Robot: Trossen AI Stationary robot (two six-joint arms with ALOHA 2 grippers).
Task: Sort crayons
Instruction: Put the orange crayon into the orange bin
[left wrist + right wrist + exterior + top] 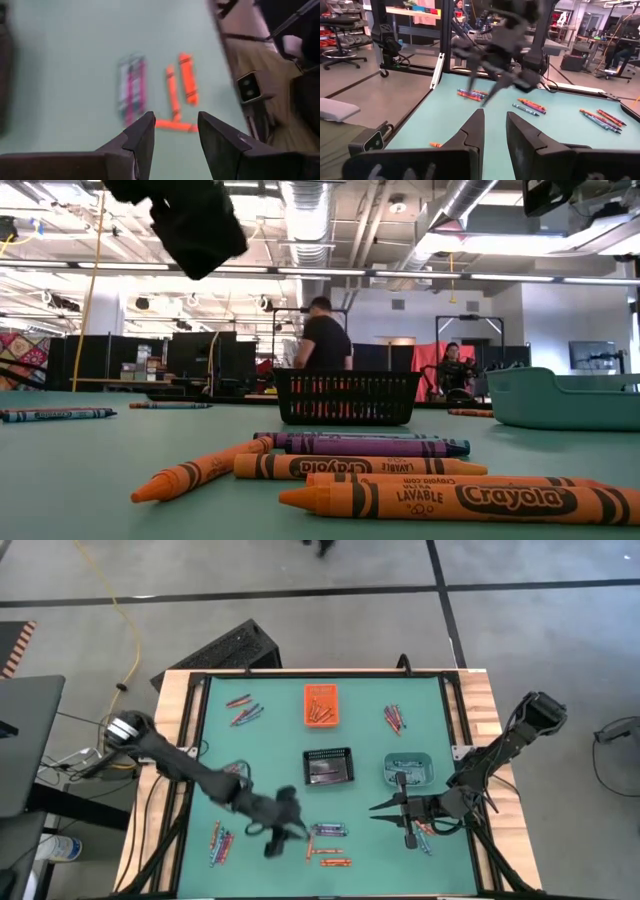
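Here, near to far:
Near edge of table (200,780): a small heap of crayons (328,845) lies here: orange ones nearest, purple and teal ones just behind them. In the low view the orange crayons (455,500) fill the foreground and the purple ones (365,446) lie behind them.
Left end effector (285,830): it hangs over the table just beside this heap. Its fingers (142,142) stand apart with nothing between them; the orange and purple crayons show on the mat beyond the tips.
Near left corner: another group of crayons (219,843) lies by the table edge, mixed orange and blue.
Right end effector (395,818): it hovers well up near the front of the teal bin, above a few crayons (425,835) on the right side. In the right wrist view its fingers (472,132) stand a little apart and hold nothing.
Middle of table: a black mesh bin (329,767) stands in the centre; some sticks show inside through the mesh. A teal bin (408,768) stands just beside it on the right, with crayons inside.
Far side of table: an orange bin (321,705) holds orange crayons. One loose group (243,710) lies at the far left, another (394,718) at the far right.
Room behind: two persons (325,335) are seen beyond the table, well apart from the arms.
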